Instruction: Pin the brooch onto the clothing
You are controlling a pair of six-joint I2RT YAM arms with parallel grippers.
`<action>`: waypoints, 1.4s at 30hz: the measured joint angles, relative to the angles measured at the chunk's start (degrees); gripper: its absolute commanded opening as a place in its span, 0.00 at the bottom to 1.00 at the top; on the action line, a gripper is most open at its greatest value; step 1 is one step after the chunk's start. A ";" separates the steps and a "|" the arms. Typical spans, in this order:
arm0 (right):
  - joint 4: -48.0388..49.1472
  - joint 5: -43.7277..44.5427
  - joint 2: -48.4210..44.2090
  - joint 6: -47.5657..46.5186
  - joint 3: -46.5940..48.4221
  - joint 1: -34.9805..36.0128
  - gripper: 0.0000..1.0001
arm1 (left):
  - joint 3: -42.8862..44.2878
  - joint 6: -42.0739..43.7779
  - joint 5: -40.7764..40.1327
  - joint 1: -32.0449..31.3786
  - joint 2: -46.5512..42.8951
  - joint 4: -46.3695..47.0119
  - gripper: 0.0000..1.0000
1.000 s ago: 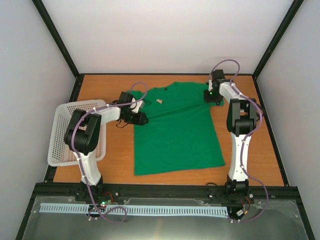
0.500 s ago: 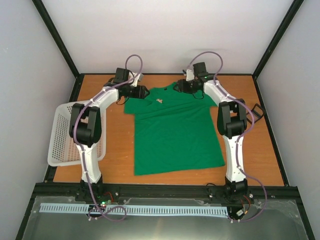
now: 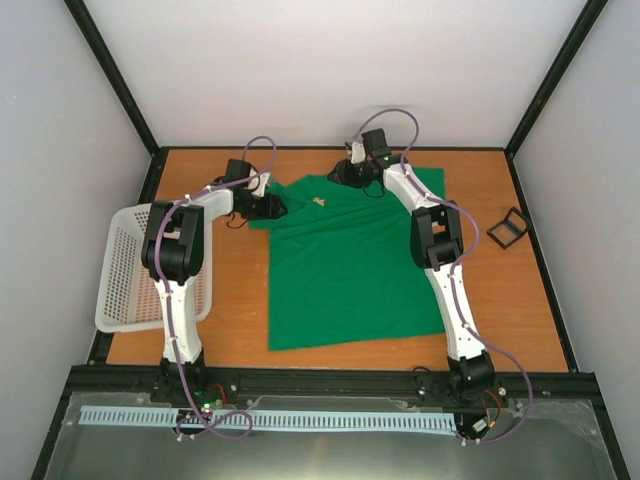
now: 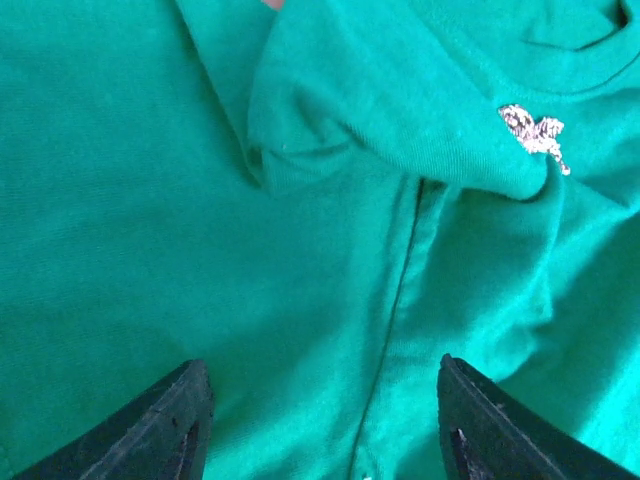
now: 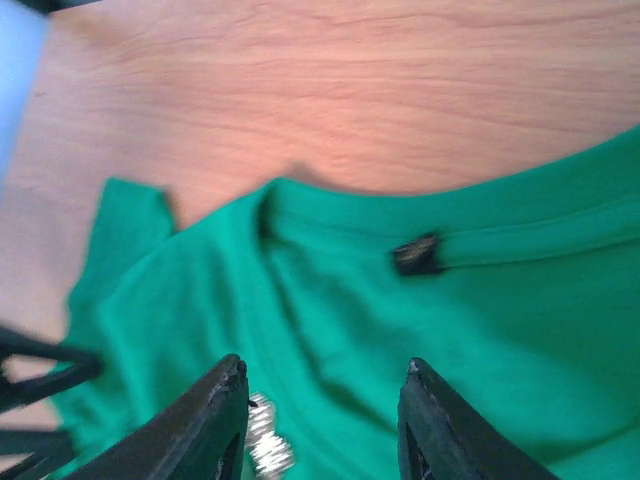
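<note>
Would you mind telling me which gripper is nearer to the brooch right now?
Right. The right gripper has the brooch just beside one finger; the left gripper is farther off, at the shirt's sleeve.

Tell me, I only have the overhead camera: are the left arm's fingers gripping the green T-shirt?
Observer: No. On the left wrist camera the left arm's fingers stand apart above the plain bright green fabric T-shirt, nothing pinched between them.
Operator: Where exactly is the brooch?
Observer: The tiny silvery-white star-like brooch sits just beside a raised fold of the shirt.
Operator: And the right arm?
Observer: Its wrist camera, blurred, shows the right arm's fingers apart, the brooch just beside one fingertip; contact unclear.
</note>
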 measured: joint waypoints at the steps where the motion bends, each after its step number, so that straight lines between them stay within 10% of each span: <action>1: -1.42 2.12 1.62 -0.48 2.45 -0.07 0.37 | -0.83 -0.15 0.00 0.26 -0.42 0.61 0.62; 11: -7.08 19.47 3.34 -0.96 4.17 -1.38 0.37 | -2.75 -1.75 -0.63 4.57 -1.92 -0.22 0.61; 22: -7.06 17.79 3.58 -7.43 7.87 -3.96 0.49 | 3.76 0.55 0.79 5.49 1.22 -5.11 0.66; 36: -17.33 20.33 -9.20 -14.23 1.90 -6.19 0.72 | 4.72 0.85 -0.92 2.99 -4.70 -5.95 0.74; 42: -22.71 22.34 -23.37 -14.53 -11.13 -7.63 1.00 | 1.29 -0.61 -3.74 1.29 -16.52 -2.16 0.94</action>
